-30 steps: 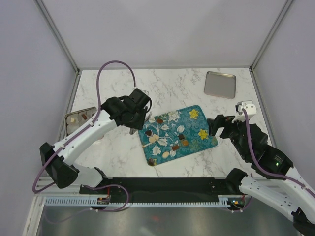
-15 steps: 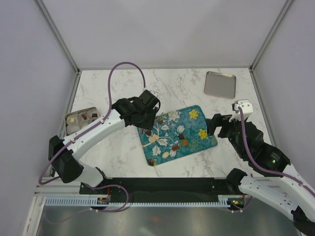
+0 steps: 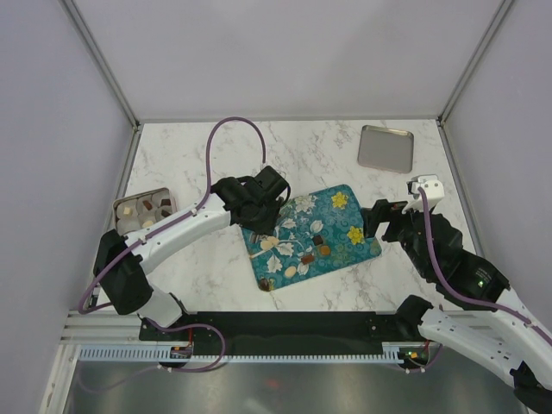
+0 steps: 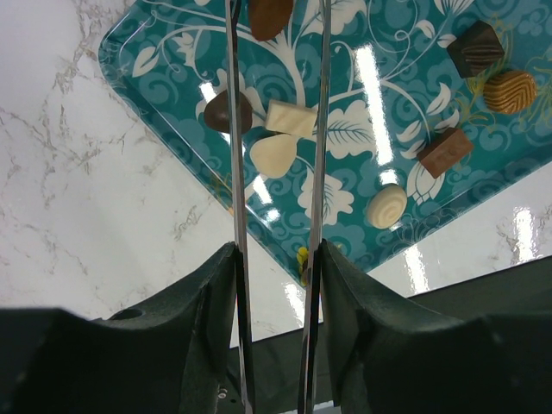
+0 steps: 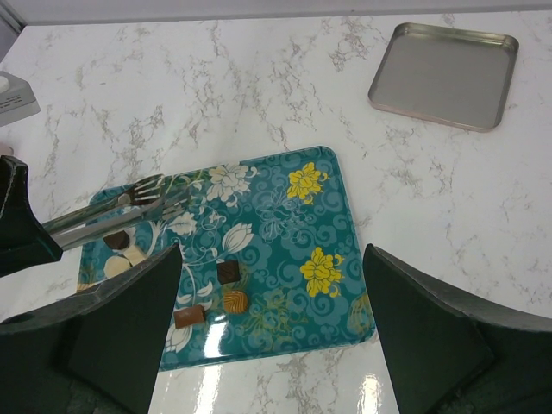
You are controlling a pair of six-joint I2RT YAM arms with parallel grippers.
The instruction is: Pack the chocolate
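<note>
Top external: chocolates (image 3: pixel 317 241) are lying on the teal tray (image 3: pixel 338 221) at the centre of the table (image 3: pixel 198 147). The left claw (image 4: pixel 276 60), holding metal tongs, is swinging back from the left-edge tin (image 3: pixel 129 207) and lining up another pick. The right claw (image 3: pixel 377 221) is hanging open.

This looks like a robotics lab cell rather than a home. Plain pale wall panels (image 3: pixel 285 52) held in bare aluminium posts (image 3: pixel 102 65) box in a marble-patterned table (image 3: pixel 190 155). 2 white-and-black robot arms (image 3: pixel 172 228) are bolted to a black rail (image 3: pixel 293 326) at its near edge, trailing purple cables (image 3: pixel 233 125).
</note>
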